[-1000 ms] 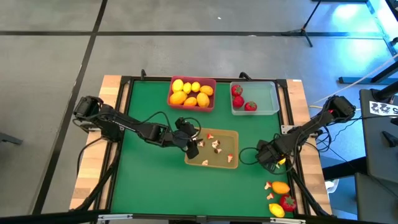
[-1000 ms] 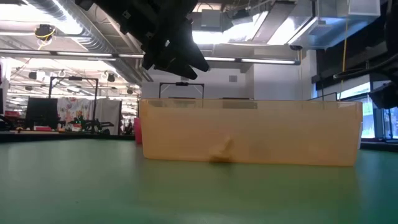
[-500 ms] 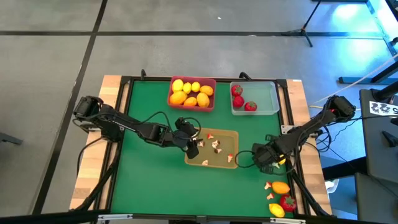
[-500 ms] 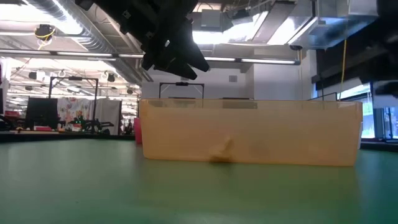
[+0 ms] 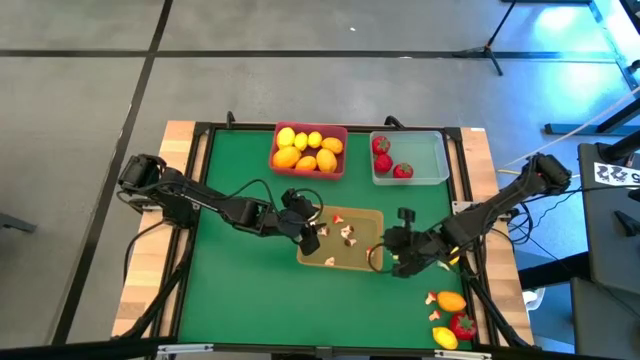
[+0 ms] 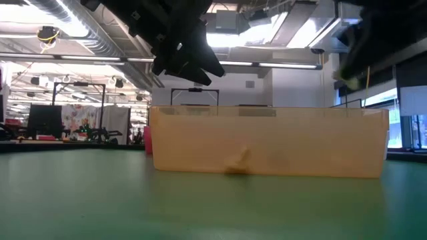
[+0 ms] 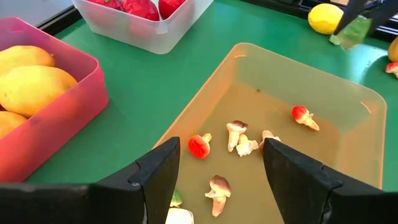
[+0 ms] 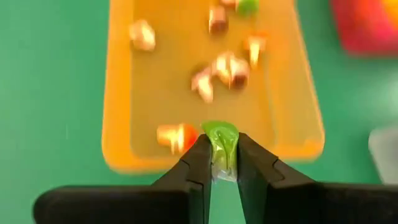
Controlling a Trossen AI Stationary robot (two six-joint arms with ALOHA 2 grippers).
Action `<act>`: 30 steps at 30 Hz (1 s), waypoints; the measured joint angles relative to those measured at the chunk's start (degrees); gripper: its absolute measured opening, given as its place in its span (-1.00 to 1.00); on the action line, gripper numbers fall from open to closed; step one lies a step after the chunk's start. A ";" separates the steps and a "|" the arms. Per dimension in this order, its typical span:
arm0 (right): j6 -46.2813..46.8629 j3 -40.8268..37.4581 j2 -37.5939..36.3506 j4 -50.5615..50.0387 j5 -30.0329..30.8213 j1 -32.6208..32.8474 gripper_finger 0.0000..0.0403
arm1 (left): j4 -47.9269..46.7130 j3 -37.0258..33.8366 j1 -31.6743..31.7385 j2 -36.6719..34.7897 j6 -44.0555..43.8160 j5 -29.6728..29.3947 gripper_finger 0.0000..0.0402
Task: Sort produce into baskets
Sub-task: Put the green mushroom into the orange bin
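Three baskets stand on the green mat: a pink-red one (image 5: pixel 309 150) with yellow and orange lemons, a clear one (image 5: pixel 410 158) with red fruits, and a tan one (image 5: pixel 342 240) with small mushroom bits (image 7: pixel 239 135). My left gripper (image 7: pixel 217 165) hangs open above the tan basket's left end (image 5: pixel 305 232), with nothing between its fingers. My right gripper (image 8: pixel 221 158) is at the tan basket's right end (image 5: pixel 383 257), shut on a small green piece (image 8: pixel 221 142). My right gripper pinches the small green piece (image 8: pixel 222 149) between its two fingertips, and the piece's rounded end sticks out past them. The fingers slant downward from the table's right side. The piece is lifted clear, above the tan basket's right rim.
Loose produce lies at the mat's near right corner: an orange lemon (image 5: pixel 451 301), a red fruit (image 5: pixel 462 325), a yellow lemon (image 5: pixel 443 340) and two mushroom bits (image 5: pixel 432 298). Another yellow lemon (image 7: pixel 326 17) lies beside my right arm. A raised black frame borders the mat.
My right gripper has risen from the mat near the right edge and gone toward the table's left, up to the tan basket's right end, turning as it went, with the green piece between its fingers. My left gripper has kept still.
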 joint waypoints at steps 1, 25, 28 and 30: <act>-1.75 -0.02 0.23 2.03 0.94 0.00 -0.74 | -0.01 0.00 0.00 0.00 0.00 0.00 0.12; -5.87 -0.09 1.75 6.89 -8.27 -4.75 -0.02 | -0.05 0.00 -0.04 0.00 0.00 0.01 0.12; -3.28 -0.07 0.51 4.56 -13.46 -3.90 -0.01 | -0.05 0.00 -0.04 0.00 -0.06 0.01 0.12; -0.52 -0.07 -0.03 1.13 -16.97 -2.81 -0.01 | -0.05 0.00 -0.04 0.00 -0.27 0.01 0.12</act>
